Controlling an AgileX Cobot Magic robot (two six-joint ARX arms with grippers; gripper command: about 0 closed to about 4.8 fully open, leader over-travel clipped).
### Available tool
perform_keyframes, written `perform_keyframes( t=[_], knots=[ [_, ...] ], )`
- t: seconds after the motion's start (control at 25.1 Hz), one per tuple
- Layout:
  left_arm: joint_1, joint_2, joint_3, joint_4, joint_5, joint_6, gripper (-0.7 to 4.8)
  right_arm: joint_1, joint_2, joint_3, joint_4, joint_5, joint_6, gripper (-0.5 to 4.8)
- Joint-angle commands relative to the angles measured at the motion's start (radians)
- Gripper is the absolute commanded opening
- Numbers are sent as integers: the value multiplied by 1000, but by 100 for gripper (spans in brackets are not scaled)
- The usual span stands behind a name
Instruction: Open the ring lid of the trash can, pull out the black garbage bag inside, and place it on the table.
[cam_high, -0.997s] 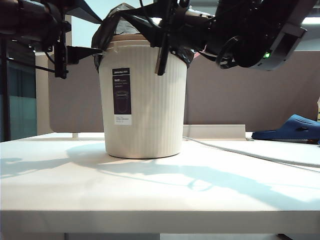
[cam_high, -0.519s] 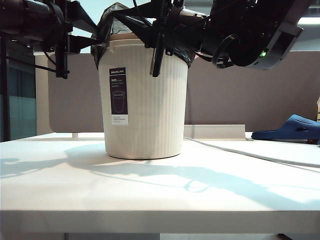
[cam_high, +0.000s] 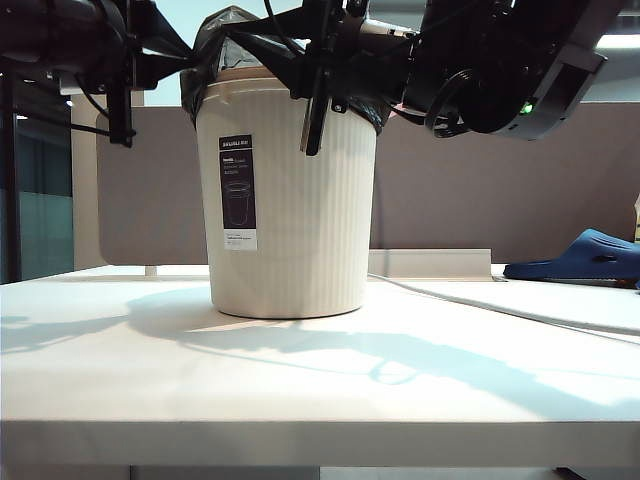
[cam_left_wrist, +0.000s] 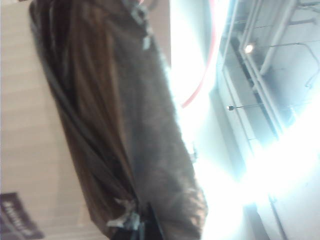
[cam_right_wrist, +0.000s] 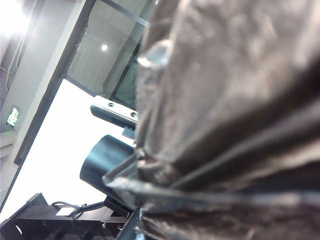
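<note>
Exterior, can: the can (cam_high: 290, 200) stands upright on the table (cam_high: 320, 390), label facing the camera, around 12 o'clock of the tabletop's middle.
Exterior, bag: the bag (cam_high: 225, 35) is bunched over the can's mouth, folded down over the rim on both sides; most of it appears to be inside the can.
Exterior, left gripper: the left gripper (cam_high: 185, 72) is at 9 o'clock of the rim, jaws clenched on the bag's overhang.
Exterior, right gripper: the right gripper (cam_high: 315, 75) is at 10 to 11 o'clock of the rim, pinching bag film there; its tips are hard to separate from the black plastic.
Exterior, lid: no pink hoop can be made out on the rim; a pink sliver shows at 3 o'clock behind the right arm, too small to identify.
Left wrist, bag: the film fills the middle, with the ribbed can wall and label corner beside it; a pink curved line shows against the bright ceiling.
Right wrist, bag: crinkled film is pressed close to the lens; the clamped fingers are hidden by it.
Risk, tear: thin film pinched at two small spots may stretch or rip if the bulging bag jams in the tapering can.
Risk, can lift: friction may carry the light can up with the bag, then tip it.
Risk, slip: the glossy film could slide out of either grip.
Risk, uneven pull: one arm rising faster may tilt the can toward the slipper (cam_high: 580, 255).
</note>
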Motion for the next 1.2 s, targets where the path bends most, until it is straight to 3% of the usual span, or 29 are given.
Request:
perform_keyframes(
  t=[0.04,0.16,0.4,0.8,0.84,0.88,1.2],
  knots=[
    [2,-10,3,69,-13,3,-6,0,-5,5,18,-24,-19,-1],
    [7,-26,3,71,-23,4,-6,-1,-5,5,10,-24,-29,-1],
    [103,-72,5,72,-14,10,-6,-43,-5,5,-13,-23,-48,-2],
    [107,-72,32,86,-37,10,-6,-56,-7,70,-20,-31,-47,2],
    [104,-72,60,85,-31,10,-6,-55,-7,88,-21,-31,-43,84],
    [98,-72,76,82,-30,10,-6,-55,-7,92,-26,-30,-38,118],
    [68,-71,176,-4,-11,71,-6,-56,-7,92,21,-57,-38,163]
  ],
)
